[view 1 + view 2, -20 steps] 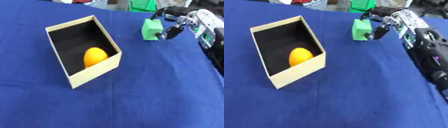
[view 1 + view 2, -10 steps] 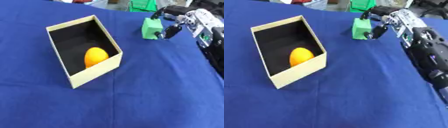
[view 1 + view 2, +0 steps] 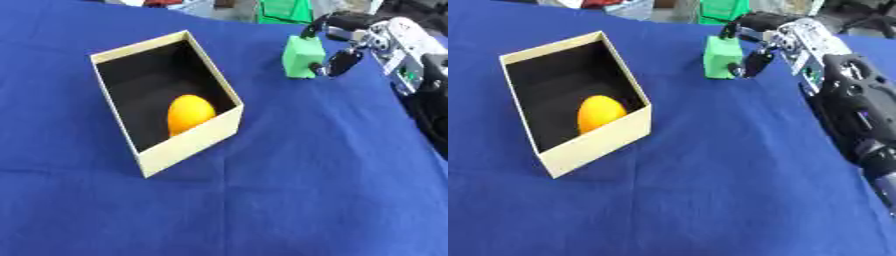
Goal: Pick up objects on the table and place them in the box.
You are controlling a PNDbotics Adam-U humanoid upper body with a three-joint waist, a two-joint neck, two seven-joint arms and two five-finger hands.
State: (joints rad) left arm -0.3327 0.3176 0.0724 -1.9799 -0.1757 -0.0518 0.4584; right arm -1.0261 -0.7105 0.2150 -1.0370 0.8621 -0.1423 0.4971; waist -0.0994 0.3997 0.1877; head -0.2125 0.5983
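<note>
1. At the far right of the blue-covered bench [image 3: 262,200], a green block [image 3: 302,57] is seen, well apart from the box [image 3: 188,145] and beyond its far right corner.
2. The block is met by the right hand [image 3: 785,42] from the right: one of the fingers [image 3: 319,27] is curled over its top far edge and another lies against its right face, so the hand is judged closed on the block. Whether the block is lifted or resting on the cloth cannot be told.
3. The box, cream outside and black inside, stands open-topped at left of centre, turned askew to the bench edge. An orange egg-shaped object [image 3: 188,112] lies inside it, near the right wall.
4. The step in hand is judged to be the pick-up of the block; transfer to the box is not yet done.
5. Risks, as judged: contact is made near the block's upper edge, so the block may pivot or slip out during lifting; a low carry may strike the box's near wall and shift the box; a release over the orange object may leave the block tilted.
6. The left hand is not seen in either view.
</note>
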